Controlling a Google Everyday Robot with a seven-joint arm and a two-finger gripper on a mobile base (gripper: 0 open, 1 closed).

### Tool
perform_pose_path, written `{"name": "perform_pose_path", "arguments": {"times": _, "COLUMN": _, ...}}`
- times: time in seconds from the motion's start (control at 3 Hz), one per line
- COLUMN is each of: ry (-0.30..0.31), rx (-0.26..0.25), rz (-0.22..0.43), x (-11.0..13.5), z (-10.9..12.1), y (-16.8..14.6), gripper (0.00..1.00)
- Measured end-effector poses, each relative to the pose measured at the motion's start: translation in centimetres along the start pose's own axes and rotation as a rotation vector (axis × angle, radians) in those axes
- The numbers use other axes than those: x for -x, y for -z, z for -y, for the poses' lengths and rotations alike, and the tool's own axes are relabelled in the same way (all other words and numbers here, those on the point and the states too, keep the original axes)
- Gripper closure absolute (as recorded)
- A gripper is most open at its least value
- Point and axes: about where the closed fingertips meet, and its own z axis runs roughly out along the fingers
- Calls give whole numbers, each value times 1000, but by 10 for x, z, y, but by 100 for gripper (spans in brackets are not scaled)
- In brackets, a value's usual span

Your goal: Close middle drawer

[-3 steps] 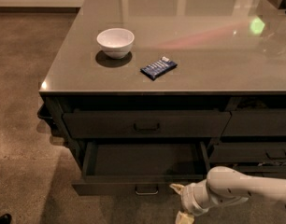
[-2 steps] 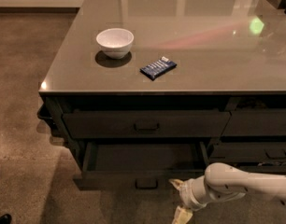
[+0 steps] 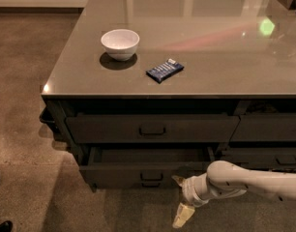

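Observation:
The middle drawer (image 3: 114, 174) is a wide dark drawer with a small bar pull, under the top drawer (image 3: 153, 128) of the cabinet. It stands partly open, and a strip of its dark bare interior shows. My gripper (image 3: 179, 198) is at the lower right of the drawer front, on a white arm reaching in from the right. It is open and holds nothing. The upper fingertip (image 3: 176, 180) is at the drawer front; the lower one hangs toward the floor.
On the grey counter (image 3: 225, 57) stand a white bowl (image 3: 120, 43) and a dark blue snack packet (image 3: 164, 70). Narrower drawers (image 3: 266, 129) are on the right. The brown floor (image 3: 27, 144) spreads to the left, with a dark shoe (image 3: 2, 224) at the bottom left corner.
The middle drawer has slid farther into the cabinet, so less of its interior shows. My gripper has followed it inward, toward the cabinet.

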Motion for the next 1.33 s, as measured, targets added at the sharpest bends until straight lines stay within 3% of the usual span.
{"name": "perform_pose_path", "arguments": {"times": 0.33, "ry": 10, "rx": -23, "rz": -9, "x": -11, "z": 27, "y": -14, "gripper": 0}}
{"name": "perform_pose_path", "arguments": {"times": 0.67, "ry": 16, "rx": -37, "rz": -14, "x": -15, "z": 39, "y": -19, "gripper": 0}}
{"name": "perform_pose_path", "arguments": {"times": 1.33, "ry": 43, "rx": -119, "rz": -24, "x": -26, "z": 98, "y": -38, "gripper": 0}}
